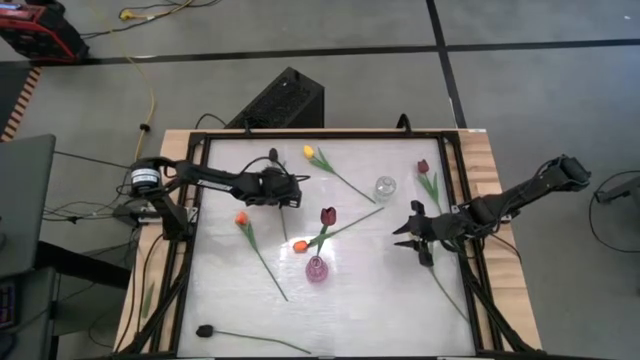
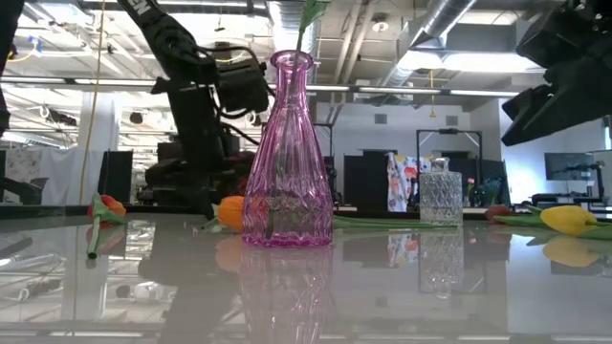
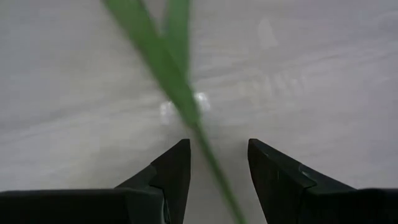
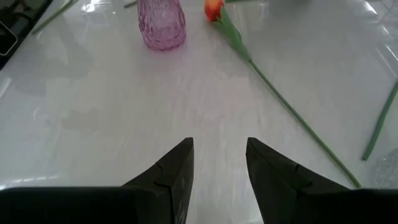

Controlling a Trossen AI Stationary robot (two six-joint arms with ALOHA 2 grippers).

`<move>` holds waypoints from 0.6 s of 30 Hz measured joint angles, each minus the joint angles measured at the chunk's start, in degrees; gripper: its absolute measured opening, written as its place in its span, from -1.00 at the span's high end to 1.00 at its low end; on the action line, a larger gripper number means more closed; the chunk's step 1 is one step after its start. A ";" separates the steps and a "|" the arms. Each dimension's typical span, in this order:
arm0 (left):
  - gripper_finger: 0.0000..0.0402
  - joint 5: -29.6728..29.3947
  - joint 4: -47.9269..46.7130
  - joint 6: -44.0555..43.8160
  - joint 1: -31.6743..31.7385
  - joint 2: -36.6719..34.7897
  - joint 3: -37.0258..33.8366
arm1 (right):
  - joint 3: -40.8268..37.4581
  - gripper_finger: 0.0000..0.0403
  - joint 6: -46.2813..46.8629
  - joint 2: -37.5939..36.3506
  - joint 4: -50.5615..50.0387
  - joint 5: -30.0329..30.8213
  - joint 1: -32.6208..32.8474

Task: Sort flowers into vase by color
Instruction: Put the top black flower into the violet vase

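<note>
Pickup step under way: left gripper (image 3: 217,163) is hovering over a green stem (image 3: 163,65), fingers spread and holding nothing.

Stem is running between the open fingers on the white table (image 1: 380,300); closing on it looks like the next move. Maroon tulip (image 1: 328,215) is already standing in the pink vase (image 1: 316,269); yellow tulip (image 1: 310,152) is lying near the clear vase (image 1: 385,186). Right gripper (image 4: 219,163) is waiting open and empty at the right side.
</note>
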 joint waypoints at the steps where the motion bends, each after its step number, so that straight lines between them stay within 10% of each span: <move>1: 0.26 0.00 0.90 0.01 -0.04 0.73 -0.16 | 0.00 0.14 0.00 0.00 0.00 0.00 0.00; 18: 0.97 -2.28 -2.07 1.13 -0.31 2.37 -0.22 | 0.04 0.14 5.03 0.02 -0.11 -0.20 0.13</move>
